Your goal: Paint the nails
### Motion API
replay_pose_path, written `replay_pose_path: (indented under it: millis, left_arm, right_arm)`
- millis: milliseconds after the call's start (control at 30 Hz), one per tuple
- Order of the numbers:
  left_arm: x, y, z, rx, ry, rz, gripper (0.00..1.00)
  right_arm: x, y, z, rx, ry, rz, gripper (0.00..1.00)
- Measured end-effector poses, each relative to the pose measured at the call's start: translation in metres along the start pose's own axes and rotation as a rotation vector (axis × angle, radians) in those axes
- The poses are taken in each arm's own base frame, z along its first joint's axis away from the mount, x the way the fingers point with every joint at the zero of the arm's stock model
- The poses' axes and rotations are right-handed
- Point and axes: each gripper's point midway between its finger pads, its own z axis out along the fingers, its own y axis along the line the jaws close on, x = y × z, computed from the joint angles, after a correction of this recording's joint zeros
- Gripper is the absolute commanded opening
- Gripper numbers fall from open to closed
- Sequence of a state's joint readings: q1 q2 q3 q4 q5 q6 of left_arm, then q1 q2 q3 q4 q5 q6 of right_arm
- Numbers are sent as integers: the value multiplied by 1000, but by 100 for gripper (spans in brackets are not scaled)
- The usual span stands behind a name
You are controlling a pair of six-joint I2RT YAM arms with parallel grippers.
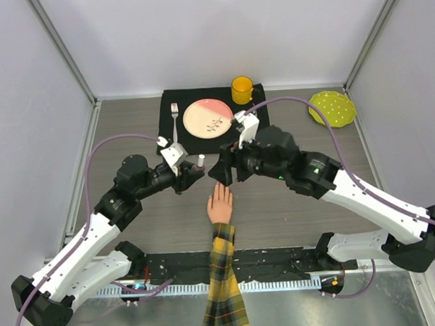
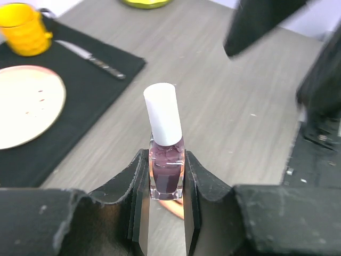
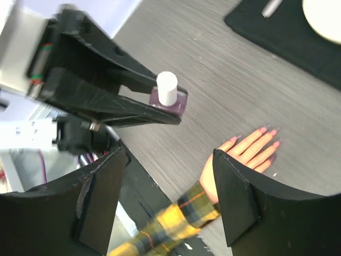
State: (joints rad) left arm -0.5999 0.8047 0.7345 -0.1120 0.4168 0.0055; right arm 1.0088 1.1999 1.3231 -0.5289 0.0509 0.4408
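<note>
Left gripper (image 2: 166, 178) is clamped tight on the glass body of a small purple polish bottle (image 2: 166, 160). It holds the bottle upright, with the white cap (image 2: 162, 114) standing free above the jaws. Right gripper (image 3: 169, 160) is spread wide and holds nothing; it hangs near the bottle, above the mannequin hand (image 3: 240, 154).

That hand lies palm down on the grey table (image 1: 276, 218), at the lower centre of the overhead view. The nails (image 3: 273, 133) show as pink tips at the lower right of the right wrist view. They look tiny, hard and glossy, fit only for a light brush stroke, and the mannequin hand seems light enough to slide if pushed. The cap is the likely place to grip.

A gripper finger hides part of the hand, the brush is unseen, and overhead the nails are too small to make out.
</note>
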Motion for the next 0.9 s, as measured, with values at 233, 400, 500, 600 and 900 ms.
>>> replay_pose_path:
  millis: [233, 400, 500, 600, 900]
  left_arm:
    - [-12, -39, 4, 235, -3, -64, 0]
    - [-26, -68, -8, 400, -40, -71, 0]
    - [-29, -80, -14, 470, -52, -63, 0]
    - [-29, -85, -17, 505, -50, -62, 0]
    - [-26, -90, -18, 544, -39, -68, 0]
  right_arm:
    - [-1, 8, -21, -262, 61, -124, 62]
    - [9, 17, -18, -425, 136, -158, 59]
    - [16, 22, -13, -492, 182, -174, 56]
    - [17, 28, -13, -540, 207, -202, 50]
    - [0, 43, -26, -622, 185, -288, 43]
